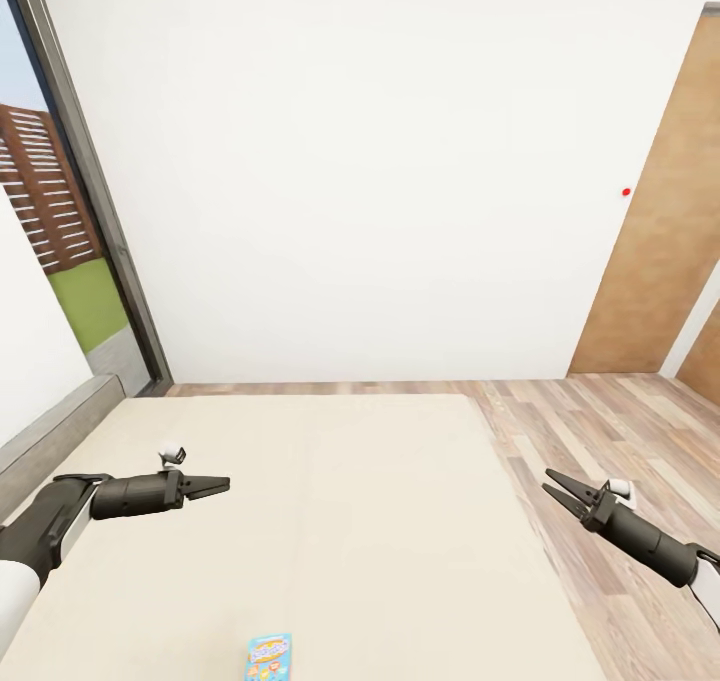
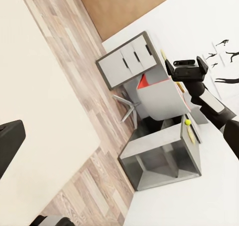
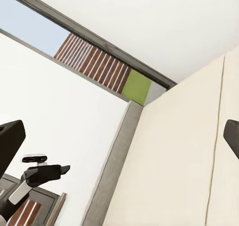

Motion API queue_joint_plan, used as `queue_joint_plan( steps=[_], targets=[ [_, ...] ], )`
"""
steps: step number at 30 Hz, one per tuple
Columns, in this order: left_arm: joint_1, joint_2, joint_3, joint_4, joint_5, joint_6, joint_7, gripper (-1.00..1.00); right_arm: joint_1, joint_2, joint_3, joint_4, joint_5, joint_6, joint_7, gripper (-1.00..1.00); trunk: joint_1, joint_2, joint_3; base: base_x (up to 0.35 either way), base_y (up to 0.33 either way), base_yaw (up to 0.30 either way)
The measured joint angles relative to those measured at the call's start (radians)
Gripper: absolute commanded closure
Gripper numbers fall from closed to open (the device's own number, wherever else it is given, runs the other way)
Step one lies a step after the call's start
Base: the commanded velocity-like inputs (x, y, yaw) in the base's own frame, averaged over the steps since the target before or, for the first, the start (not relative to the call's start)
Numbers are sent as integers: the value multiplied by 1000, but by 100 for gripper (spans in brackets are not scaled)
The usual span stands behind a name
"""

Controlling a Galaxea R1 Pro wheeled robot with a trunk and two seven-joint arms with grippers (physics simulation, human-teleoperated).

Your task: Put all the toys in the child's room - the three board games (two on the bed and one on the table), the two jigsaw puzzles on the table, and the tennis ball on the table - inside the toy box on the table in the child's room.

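A small blue board game box [image 1: 268, 658] lies flat on the cream bed [image 1: 330, 521], at the near edge of the head view. My left gripper [image 1: 226, 482] hovers open over the bed's left half, well beyond and left of the box. Out past the bed's right side, my right gripper [image 1: 549, 485] hangs open over the wooden floor. In the left wrist view a small yellow ball [image 2: 187, 122] rests on a grey desk [image 2: 164, 154] across the room, with the right gripper [image 2: 186, 62] in front of it. Both grippers hold nothing.
A white wall stands behind the bed, with a brown door [image 1: 665, 231] at the right and a tall window [image 1: 60, 221] at the left. A grey headboard [image 1: 50, 431] runs along the bed's left side. A grey cabinet [image 2: 127, 61] and a chair [image 2: 159, 99] stand by the desk.
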Motion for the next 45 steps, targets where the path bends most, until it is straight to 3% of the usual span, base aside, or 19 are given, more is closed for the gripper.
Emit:
queue_joint_plan(
  steps=[10,17,21,22,25,32,34,37,41,45],
  targets=[
    [0,-3,-2,0,-4,2,0,-100,0,1,0,0,1,0,-1,-100,0,0,0,0,-4,0],
    [0,-42,-4,3,-24,5,22,-100,0,1,0,0,3,-1,-4,-100,0,0,0,0,0,0],
    [0,-77,-4,5,-56,11,151,-100,0,1,1,-1,5,-1,-7,-100,0,0,0,0,0,0],
    [0,-98,-3,6,-69,13,241,-100,0,1,3,-2,7,0,-16,-100,0,0,0,0,0,0],
    [0,-129,-3,8,-78,16,374,-100,0,0,6,-5,12,1,-37,-100,0,0,0,0,0,0],
    [0,-189,2,82,-84,10,690,-100,-1,1,9,-17,71,20,-173,-100,0,0,0,0,0,0],
    [0,-204,6,130,-85,1,797,-100,-1,6,10,-35,108,40,-256,-100,0,0,0,0,0,0],
    [0,-214,8,161,-83,-22,884,-100,-1,13,11,-78,146,67,-361,-100,0,0,0,0,0,0],
    [0,-232,8,182,-82,-59,965,-100,-1,32,14,-170,200,103,-536,-100,0,0,0,0,0,0],
    [0,-250,7,191,-84,-81,1024,-100,-1,80,16,-264,240,132,-743,-100,0,0,0,0,0,0]
  ],
)
